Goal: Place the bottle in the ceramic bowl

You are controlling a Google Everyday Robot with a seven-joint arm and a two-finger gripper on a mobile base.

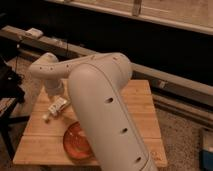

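Note:
The small white bottle [55, 109] lies on its side at the left of the wooden table [140, 107]. The red-orange ceramic bowl [75, 142] sits near the table's front edge, just in front of the bottle, and its right part is hidden behind my arm. My gripper [56, 98] hangs from the white wrist right above the bottle. It does not touch the bottle. My large white arm [107, 110] crosses the middle of the view and hides the table's centre.
A dark stand or chair [9, 87] is beside the table's left edge. A long ledge [165, 77] runs behind the table, with a small white object [34, 33] on it at the far left. A blue item [207, 150] lies on the floor at the right.

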